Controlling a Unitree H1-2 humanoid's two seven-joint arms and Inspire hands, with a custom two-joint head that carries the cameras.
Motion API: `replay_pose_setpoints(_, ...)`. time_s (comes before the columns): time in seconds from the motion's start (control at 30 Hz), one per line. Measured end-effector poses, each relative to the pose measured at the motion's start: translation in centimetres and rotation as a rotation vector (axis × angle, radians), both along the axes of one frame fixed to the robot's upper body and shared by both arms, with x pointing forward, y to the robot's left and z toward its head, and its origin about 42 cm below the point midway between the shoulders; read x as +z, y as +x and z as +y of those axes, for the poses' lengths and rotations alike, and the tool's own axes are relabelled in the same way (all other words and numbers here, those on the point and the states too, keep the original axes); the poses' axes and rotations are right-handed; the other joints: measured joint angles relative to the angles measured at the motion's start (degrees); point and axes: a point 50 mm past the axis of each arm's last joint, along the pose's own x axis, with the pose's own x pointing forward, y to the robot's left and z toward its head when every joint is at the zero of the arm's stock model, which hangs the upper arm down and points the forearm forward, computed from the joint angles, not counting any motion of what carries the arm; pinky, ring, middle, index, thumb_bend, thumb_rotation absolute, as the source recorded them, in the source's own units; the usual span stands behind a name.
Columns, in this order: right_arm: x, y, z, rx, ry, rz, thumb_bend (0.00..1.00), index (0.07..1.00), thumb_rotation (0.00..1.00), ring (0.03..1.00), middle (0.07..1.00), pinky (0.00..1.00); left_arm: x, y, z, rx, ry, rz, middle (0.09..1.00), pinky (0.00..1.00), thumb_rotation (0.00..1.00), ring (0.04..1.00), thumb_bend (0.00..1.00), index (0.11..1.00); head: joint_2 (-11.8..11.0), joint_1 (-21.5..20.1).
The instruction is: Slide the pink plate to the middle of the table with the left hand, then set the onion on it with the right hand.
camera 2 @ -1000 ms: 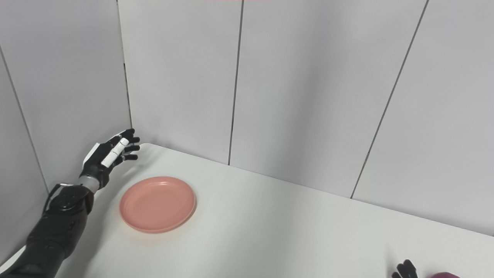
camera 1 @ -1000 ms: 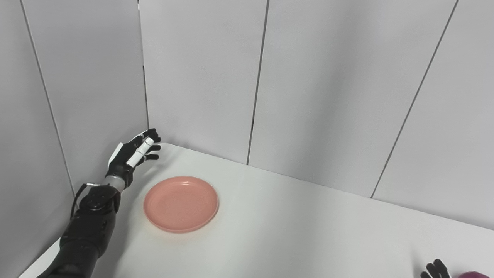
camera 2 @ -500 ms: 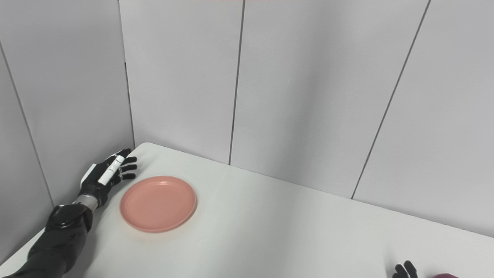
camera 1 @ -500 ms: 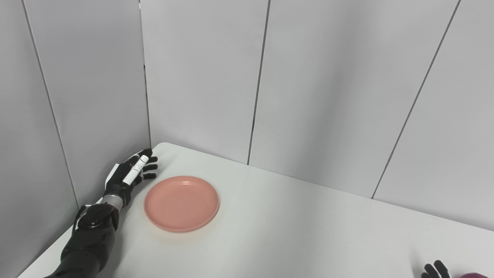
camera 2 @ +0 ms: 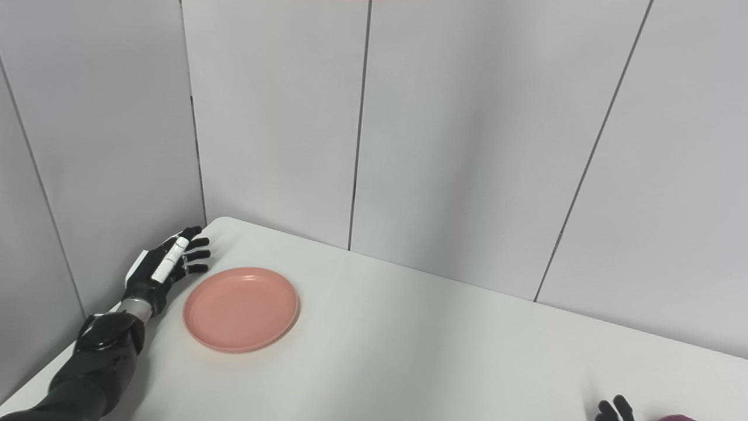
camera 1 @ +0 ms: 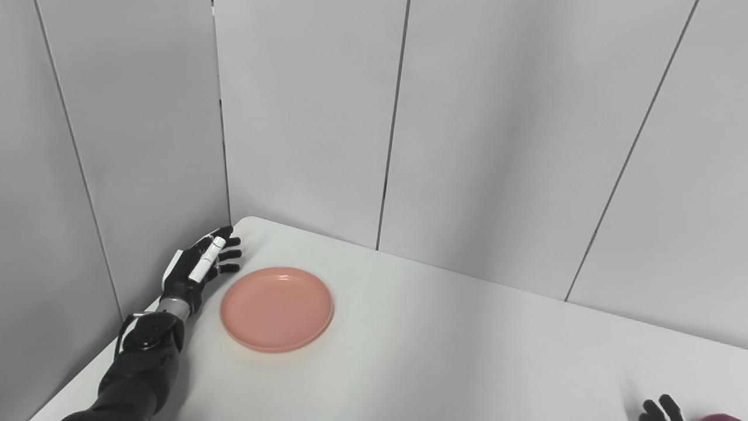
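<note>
A round pink plate lies on the white table, toward its far left corner. My left hand is open, fingers stretched out flat and low over the table, just left of the plate's far-left rim; whether it touches the rim I cannot tell. Only the black fingertips of my right hand show at the bottom right edge. Beside them a sliver of the purple onion peeks in. The rest of that hand and most of the onion are cut off.
Grey wall panels close the table at the back and on the left, meeting in a corner just behind my left hand. White tabletop stretches between the plate and the right hand.
My left hand has come down from in front of the wall corner to low over the table beside the plate's left rim. The plate and right hand have kept their places.
</note>
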Motion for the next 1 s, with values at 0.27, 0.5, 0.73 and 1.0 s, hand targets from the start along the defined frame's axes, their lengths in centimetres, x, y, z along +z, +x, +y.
replay_pose_setpoints(0.27,-0.1,-0.2,-0.2,-0.005,-0.002,0.002,0.91,1.0,0.99,0.991,0.963,1.0,-0.3,0.3,-1.2,-0.014,-0.024,-0.01,0.786,0.65,0.76,0.742,0.9,0.792,0.61,-0.26)
replay_pose_setpoints(0.5,0.1,-0.6,-0.3,-0.006,-0.007,-0.001,0.93,0.995,0.97,0.992,0.962,1.0,-0.6,1.0,-3.7,-0.066,-0.065,-0.023,0.814,0.68,0.74,0.776,0.92,0.837,1.14,-0.7)
replay_pose_setpoints(0.73,0.2,-0.7,-0.2,-0.016,-0.005,-0.004,0.96,0.987,0.95,0.989,0.956,1.0,-0.9,1.0,-8.1,-0.191,-0.077,-0.021,0.821,0.67,0.74,0.771,0.85,0.86,1.49,-1.05)
replay_pose_setpoints(1.0,0.3,-0.7,0.1,-0.01,0.0,-0.008,0.96,0.99,0.95,0.995,0.961,1.0,-1.1,0.3,-12.2,-0.339,-0.096,-0.01,0.822,0.67,0.77,0.773,0.83,0.852,1.76,-1.41)
